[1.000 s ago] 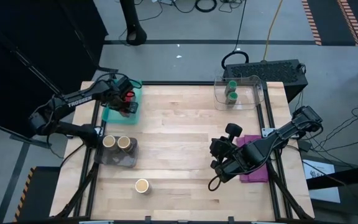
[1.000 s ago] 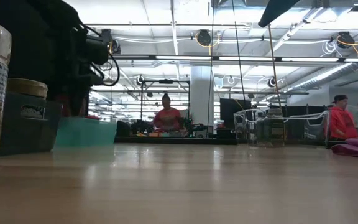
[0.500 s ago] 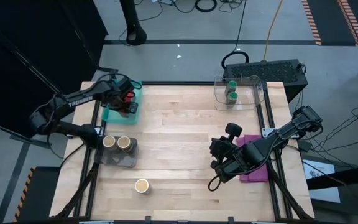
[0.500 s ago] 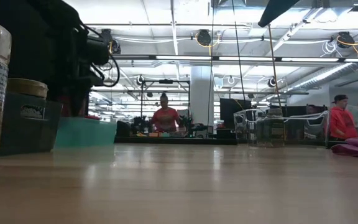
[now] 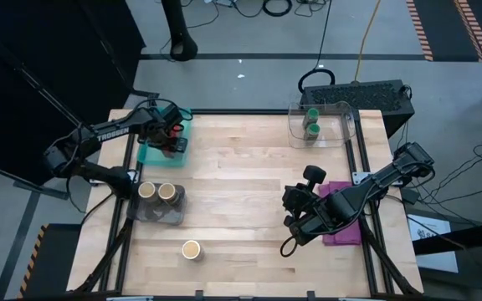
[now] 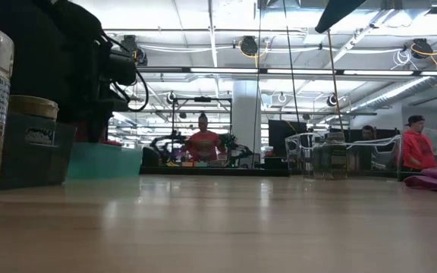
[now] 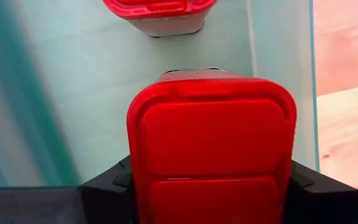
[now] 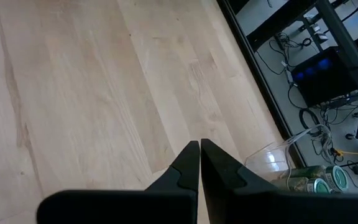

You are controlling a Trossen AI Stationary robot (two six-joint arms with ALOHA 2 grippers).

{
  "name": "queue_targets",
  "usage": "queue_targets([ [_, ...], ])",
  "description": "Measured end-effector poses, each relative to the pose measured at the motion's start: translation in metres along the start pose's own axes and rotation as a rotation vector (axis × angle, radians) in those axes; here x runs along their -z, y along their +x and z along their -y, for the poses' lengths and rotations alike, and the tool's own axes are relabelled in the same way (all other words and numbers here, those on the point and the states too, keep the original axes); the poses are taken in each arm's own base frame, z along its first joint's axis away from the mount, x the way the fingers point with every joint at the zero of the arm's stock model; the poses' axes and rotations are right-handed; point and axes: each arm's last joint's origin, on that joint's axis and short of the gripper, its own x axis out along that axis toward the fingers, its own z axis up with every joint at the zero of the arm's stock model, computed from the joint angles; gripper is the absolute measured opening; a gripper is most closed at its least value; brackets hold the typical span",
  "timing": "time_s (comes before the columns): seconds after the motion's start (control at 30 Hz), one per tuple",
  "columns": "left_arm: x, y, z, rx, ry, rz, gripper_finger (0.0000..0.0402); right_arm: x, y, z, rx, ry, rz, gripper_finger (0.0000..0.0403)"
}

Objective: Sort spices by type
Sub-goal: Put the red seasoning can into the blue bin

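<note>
Pale butcher-block wooden table [image 5: 241,192], planked grain, framed by dark metal rails; the broad middle of the table lies bare and open between the arms. Translucent teal plastic tray [image 5: 152,154], rectangular with a low wall, at the table's far-left corner: contains one red blocky spice jar with a flat hinged lid [image 7: 160,12] standing free, and a second red blocky spice jar [image 7: 211,146] clamped between the dark fingers of the left gripper [image 5: 174,138], which sits over the tray's inside. Dark smoky plastic bin [image 5: 164,211], squarish, at the table's left edge nearer the front than the tray: holds two tan cylindrical jars with cream tops [image 5: 156,191], side by side. Third tan cylinder with cream top [image 5: 192,249] stands alone on the bare wood near the table's front edge. Clear plastic bin [image 5: 318,124], rounded corners, at the table's far-right corner: holds two green-lidded jars [image 5: 312,122], close together. Purple cloth [image 5: 341,219], soft and folded, at the table's right edge; right gripper [image 5: 292,219] rests just beside it over the table, fingers pressed together, holding nothing.
</note>
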Motion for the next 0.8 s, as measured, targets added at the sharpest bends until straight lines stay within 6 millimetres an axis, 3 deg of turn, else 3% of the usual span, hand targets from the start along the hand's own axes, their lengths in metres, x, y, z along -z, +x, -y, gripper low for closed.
queue_targets([
  [0.5, -0.0005, 0.0, -0.0014, -0.046, -0.001, 0.026, 0.0204, 0.0001, 0.0, 0.0001, 0.0, -0.001, -0.001, 0.0],
  [0.67, -0.0009, -0.0001, -0.002, -0.065, -0.003, 0.038, 0.0252, 0.0001, 0.0, 0.0001, 0.0, -0.001, -0.001, 0.0],
  [0.8, -0.001, -0.0002, -0.002, -0.065, 0.001, 0.038, 0.0265, 0.0002, 0.0001, 0.0001, 0.001, -0.001, -0.001, 0.0],
])
